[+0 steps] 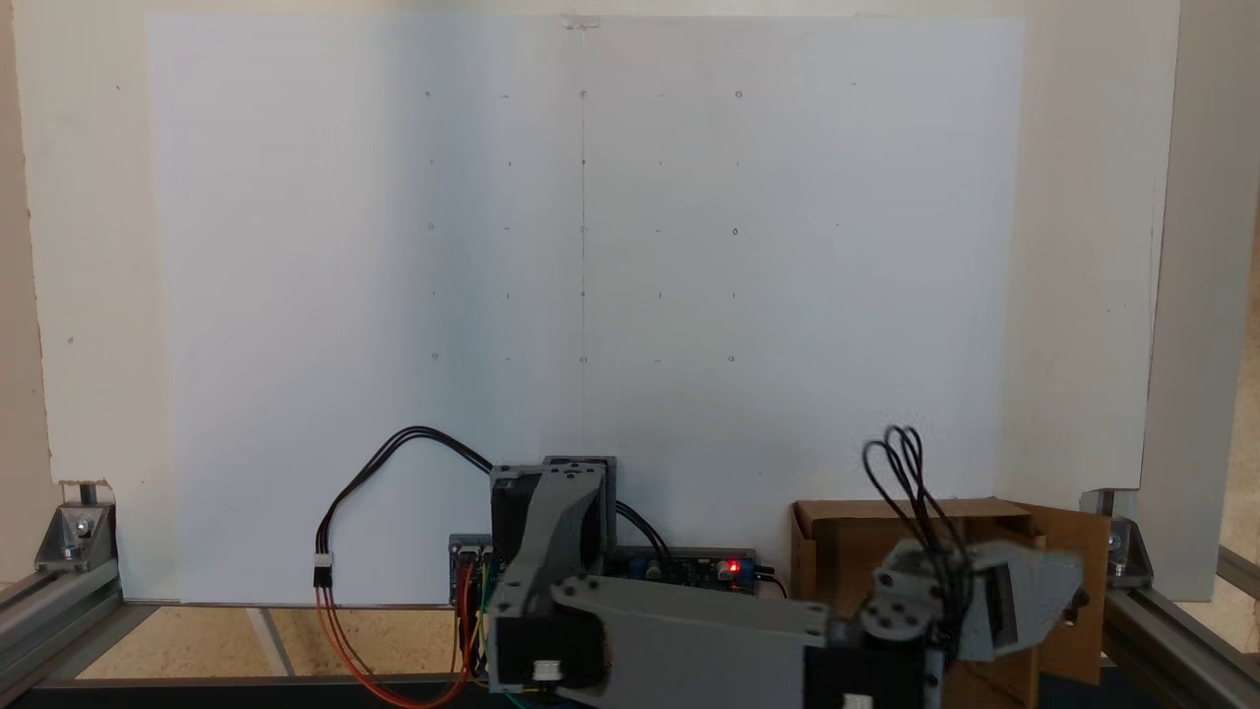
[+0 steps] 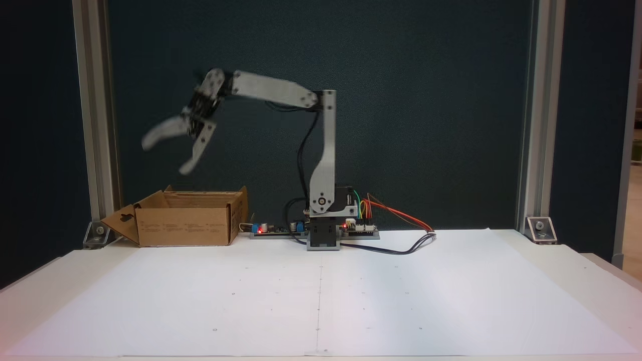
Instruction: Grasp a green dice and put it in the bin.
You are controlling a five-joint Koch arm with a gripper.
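Hanging above the bin (image 2: 183, 224), the gripper (image 2: 163, 153) is seen with its jaws partly open and nothing between them. The spread is blurred in that fixed view, so a release is judged to be under way or just completed. The bin is set beside the arm's base at about nine o'clock, presumably so that it is reached by a simple swing of the forearm. Its flaps are folded outward, which keeps the mouth clear for a drop. The green dice cannot be made out on the white sheet (image 2: 321, 301) or in the air; it is judged to lie inside the bin, at six o'clock below the fingertips, hidden by the cardboard walls.
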